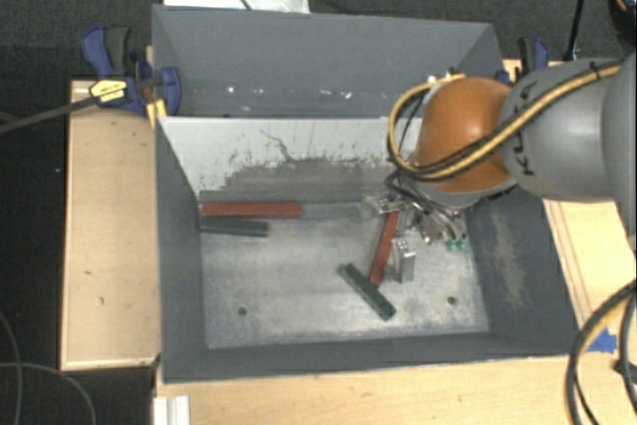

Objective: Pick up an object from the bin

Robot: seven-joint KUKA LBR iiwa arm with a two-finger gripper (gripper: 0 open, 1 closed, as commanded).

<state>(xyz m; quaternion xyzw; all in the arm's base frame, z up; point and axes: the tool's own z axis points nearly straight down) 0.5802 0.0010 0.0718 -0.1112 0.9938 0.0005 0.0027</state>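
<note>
tool [394, 259] clamped on red stick [380, 264] (steeply tilted), lower end toward green stick [366, 292]

No text, label, number or sign can be read. Dark marks on the grey casing of the arm [567, 149], at the right above the bin [318, 65], are too small to make out as letters.

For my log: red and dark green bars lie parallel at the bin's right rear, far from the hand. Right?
No: the camera view shows the red bar and dark green bar parallel at the bin's left rear, far from the hand.
</note>
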